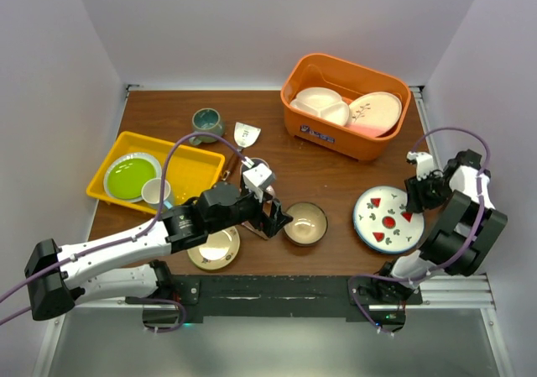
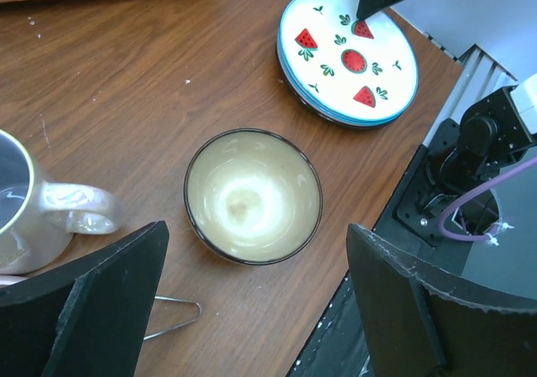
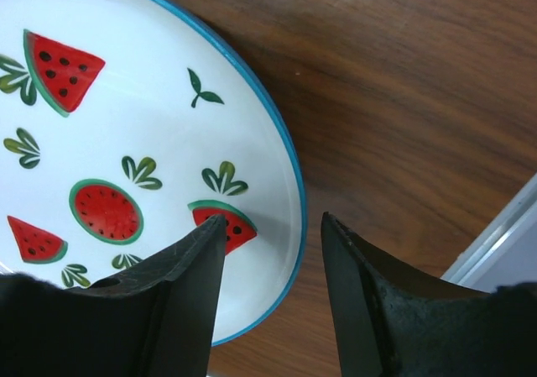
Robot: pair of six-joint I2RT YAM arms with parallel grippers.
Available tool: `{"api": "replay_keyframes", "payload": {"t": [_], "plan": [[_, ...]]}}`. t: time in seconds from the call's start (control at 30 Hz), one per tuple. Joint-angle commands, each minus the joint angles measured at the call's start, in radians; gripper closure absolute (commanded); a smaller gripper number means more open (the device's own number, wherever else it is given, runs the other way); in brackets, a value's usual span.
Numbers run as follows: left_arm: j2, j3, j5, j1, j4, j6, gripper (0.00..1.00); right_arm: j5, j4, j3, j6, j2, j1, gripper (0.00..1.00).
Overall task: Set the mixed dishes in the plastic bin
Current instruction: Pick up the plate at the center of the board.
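The orange plastic bin [image 1: 312, 129] stands at the back right and holds a white divided plate [image 1: 322, 103] and a pink floral plate [image 1: 376, 109]. My left gripper [image 1: 275, 218] is open and empty well above the table, to the left of a bronze bowl [image 1: 304, 223]; in the left wrist view the bowl shows between the jaws. My right gripper [image 1: 412, 197] is open, and in the right wrist view [image 3: 273, 219] its jaws straddle the rim of the fruit-print plate [image 3: 109, 142]. That plate [image 1: 387, 218] lies at the front right. A pearly mug [image 2: 38, 213] sits left of the bowl.
A yellow tray [image 1: 191, 169] at the left holds a lime-green plate [image 1: 131, 178] and a small white cup [image 1: 155, 192]. A teal mug [image 1: 206, 123] and a metal spatula [image 1: 246, 133] lie behind. A golden plate [image 1: 214, 249] sits at the front edge. Thin tongs [image 2: 172, 314] lie by the mug.
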Motion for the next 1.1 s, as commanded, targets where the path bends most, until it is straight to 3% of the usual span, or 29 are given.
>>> {"api": "replay_keyframes", "payload": {"t": [0.0, 0.33, 0.47, 0.7, 1.07], "plan": [[-0.011, 0.002, 0.016, 0.007, 0.062, -0.025, 0.08, -0.003, -0.002, -0.018, -0.055, 0.016, -0.006, 0.50], [0.004, 0.011, 0.036, 0.008, 0.077, -0.029, 0.08, -0.041, -0.036, 0.007, -0.078, 0.042, -0.007, 0.68], [0.021, 0.024, 0.048, 0.007, 0.088, -0.023, 0.08, -0.081, -0.056, 0.016, -0.084, 0.032, -0.006, 0.82], [0.064, 0.063, 0.083, 0.007, 0.117, -0.016, 0.08, -0.154, -0.122, 0.036, -0.090, 0.024, -0.006, 0.98], [0.172, 0.149, 0.114, 0.007, 0.137, -0.016, 0.08, -0.260, -0.214, 0.074, -0.104, 0.033, -0.006, 1.00]]}}
